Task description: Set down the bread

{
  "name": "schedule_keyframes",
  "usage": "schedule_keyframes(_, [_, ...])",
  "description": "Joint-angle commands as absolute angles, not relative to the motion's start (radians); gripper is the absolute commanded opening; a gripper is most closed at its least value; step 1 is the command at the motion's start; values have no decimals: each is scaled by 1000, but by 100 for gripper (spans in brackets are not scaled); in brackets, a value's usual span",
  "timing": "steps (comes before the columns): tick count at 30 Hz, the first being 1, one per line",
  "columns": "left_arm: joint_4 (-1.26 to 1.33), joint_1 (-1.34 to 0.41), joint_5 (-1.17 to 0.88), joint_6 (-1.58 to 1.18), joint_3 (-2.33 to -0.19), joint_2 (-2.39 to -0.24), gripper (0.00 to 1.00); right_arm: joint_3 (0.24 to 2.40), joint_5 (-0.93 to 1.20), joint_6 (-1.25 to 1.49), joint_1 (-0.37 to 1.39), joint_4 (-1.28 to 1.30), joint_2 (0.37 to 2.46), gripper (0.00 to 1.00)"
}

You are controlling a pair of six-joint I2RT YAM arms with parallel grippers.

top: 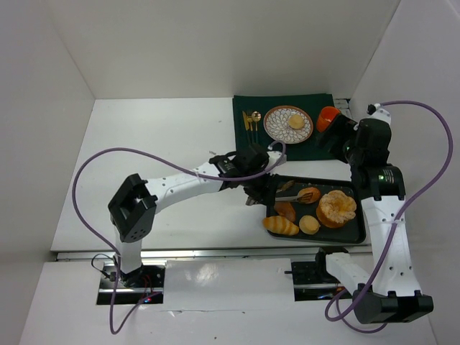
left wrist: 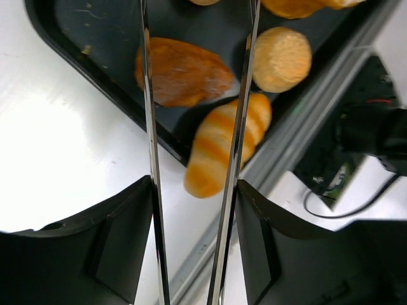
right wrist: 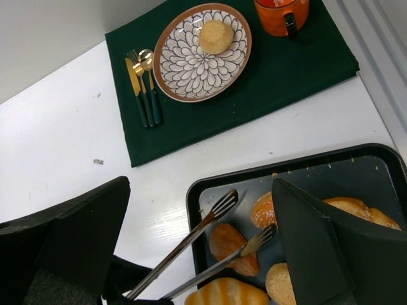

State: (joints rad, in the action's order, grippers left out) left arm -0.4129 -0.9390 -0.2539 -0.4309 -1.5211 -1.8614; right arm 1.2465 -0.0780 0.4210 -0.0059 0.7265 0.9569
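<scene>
My left gripper (top: 255, 188) holds a pair of metal tongs (top: 295, 192), whose arms (left wrist: 147, 127) run up between my black fingers (left wrist: 121, 235). The tongs stand spread over the black tray (top: 359, 233), their tips on either side of a sesame bun (right wrist: 229, 244) without closing on it. A striped loaf (left wrist: 213, 152) lies at the tray's near edge, beside a round bun (left wrist: 282, 58). Another bun (right wrist: 216, 36) sits on the patterned plate (right wrist: 184, 63). My right gripper (right wrist: 200, 184) hangs open and empty above the green placemat, by the orange mug.
The plate rests on a dark green placemat (top: 248, 144) with gold cutlery (top: 251, 120) to its left and an orange mug (top: 328, 118) to its right. A brown oval bread (top: 310, 194) and a large round bread (top: 337, 208) also lie in the tray. White walls enclose the table.
</scene>
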Motion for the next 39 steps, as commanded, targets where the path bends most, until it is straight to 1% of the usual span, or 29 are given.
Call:
schedule_keyframes(1, [-434, -948, -181, -350, -1606, -1888, 64, 1296, -106, 405, 2, 756, 942, 100])
schedule_keyframes(8, [-500, -948, -242, -305, -1709, -1994, 65, 1287, -106, 405, 2, 747, 951, 100])
schedule_keyframes(9, [-500, -948, -255, -305, -1709, -2003, 64, 1287, -106, 405, 2, 747, 951, 100])
schedule_keyframes(11, [-511, -948, -265, -305, -1720, -2003, 64, 1278, -106, 405, 2, 738, 951, 100])
schedule_keyframes(15, [-511, -957, -265, -305, -1729, -2003, 52, 1278, -106, 405, 2, 729, 951, 100])
schedule_keyframes(16, [-511, -957, -265, -305, -1739, -2003, 48, 1269, -106, 405, 2, 729, 951, 100])
schedule_keyframes(17, [-511, -957, -265, -305, -1740, -1991, 38, 1269, -106, 405, 2, 729, 951, 100])
schedule_keyframes(19, [-550, -945, -253, -305, -1764, -1976, 30, 1269, -106, 405, 2, 729, 951, 100])
schedule_keyframes(23, [-609, -901, -223, -305, -1787, -1902, 20, 1258, -106, 405, 2, 709, 940, 100])
schedule_keyframes(26, [-641, -859, -178, -296, -1798, -1843, 18, 1258, -106, 405, 2, 698, 940, 100])
schedule_keyframes(29, [-679, -803, -121, -296, -1850, -1833, 18, 1258, -106, 405, 2, 698, 931, 100])
schedule_keyframes(31, [-715, -767, -78, -287, -1888, -1862, 18, 1258, -106, 405, 2, 684, 931, 100])
schedule_keyframes(32, [-715, -723, -62, -287, -1931, -1879, 17, 1258, -106, 405, 2, 675, 922, 100])
schedule_keyframes(33, [-715, -698, -84, -287, -1951, -1896, 15, 1258, -106, 405, 2, 666, 922, 100])
schedule_keyframes(35, [-681, -657, -141, -299, -2029, -1960, 15, 1249, -106, 405, 2, 652, 913, 100])
schedule_keyframes(37, [-667, -620, -141, -331, -2100, -2050, 16, 1239, -83, 405, 2, 641, 913, 100])
schedule_keyframes(39, [-658, -601, -175, -341, -2231, -2121, 16, 1230, -61, 396, 2, 626, 913, 100])
